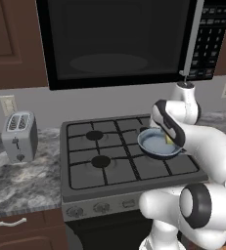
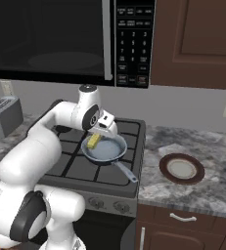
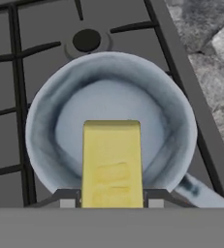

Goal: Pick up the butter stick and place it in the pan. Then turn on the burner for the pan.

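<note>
Grey cast-iron grates cover the dark steel stove (image 2: 85, 168), and on its front right burner sits the round, shallow grey-blue frying pan (image 2: 107, 151) with its thin silvery handle pointing toward the front right corner. Directly above the pan's bowl, the white arm's two-finger gripper (image 2: 98, 136) is clenched on the small pale-yellow butter stick (image 2: 93, 141), which hangs between the fingertips over the pan; whether it touches the pan floor cannot be told. In the hand view the butter stick (image 3: 112, 162) juts forward over the pan (image 3: 45, 121), with a black burner cap just beyond the rim. A black microwave (image 2: 60, 39) with a keypad hangs over the stove, and the arm's upper links reach close under it. On the mottled grey stone counter (image 2: 202, 190) to the right lies a brown-rimmed round plate (image 2: 181, 168), well apart from the pan. To the left stands a silver two-slot toaster (image 1: 19, 135). Dark brown wooden cabinets with pale handles sit below the counter.
</note>
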{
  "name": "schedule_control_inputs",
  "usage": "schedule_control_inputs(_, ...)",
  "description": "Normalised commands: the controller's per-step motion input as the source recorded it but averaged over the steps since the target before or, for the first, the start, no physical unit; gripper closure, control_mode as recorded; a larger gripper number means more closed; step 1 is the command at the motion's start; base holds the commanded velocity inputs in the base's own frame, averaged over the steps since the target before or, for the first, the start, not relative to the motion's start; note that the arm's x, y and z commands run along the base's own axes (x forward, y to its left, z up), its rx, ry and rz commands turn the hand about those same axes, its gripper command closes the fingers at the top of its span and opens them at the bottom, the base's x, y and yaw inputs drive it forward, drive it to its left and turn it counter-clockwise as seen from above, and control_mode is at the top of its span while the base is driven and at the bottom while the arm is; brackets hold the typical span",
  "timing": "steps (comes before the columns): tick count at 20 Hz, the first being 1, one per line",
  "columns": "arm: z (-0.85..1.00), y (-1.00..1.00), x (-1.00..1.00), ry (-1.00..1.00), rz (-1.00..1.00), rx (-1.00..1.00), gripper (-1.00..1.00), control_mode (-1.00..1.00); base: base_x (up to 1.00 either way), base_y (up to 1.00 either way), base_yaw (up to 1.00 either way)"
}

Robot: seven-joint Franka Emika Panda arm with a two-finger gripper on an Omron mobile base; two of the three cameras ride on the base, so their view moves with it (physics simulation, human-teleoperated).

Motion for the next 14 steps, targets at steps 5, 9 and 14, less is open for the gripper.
schedule_control_inputs(5, -0.4, -0.06, 0.0, 0.0, 0.01, 0.0, 1.0, -1.0, 0.0, 0.0, 0.0)
schedule_control_inputs(9, -0.36, -0.03, 0.0, 0.0, 0.01, 0.0, 1.0, -1.0, 0.0, 0.0, 0.0)
schedule_control_inputs(14, -0.23, -0.01, 0.04, 0.0, 0.01, 0.0, 1.0, -1.0, 0.0, 0.0, 0.0)
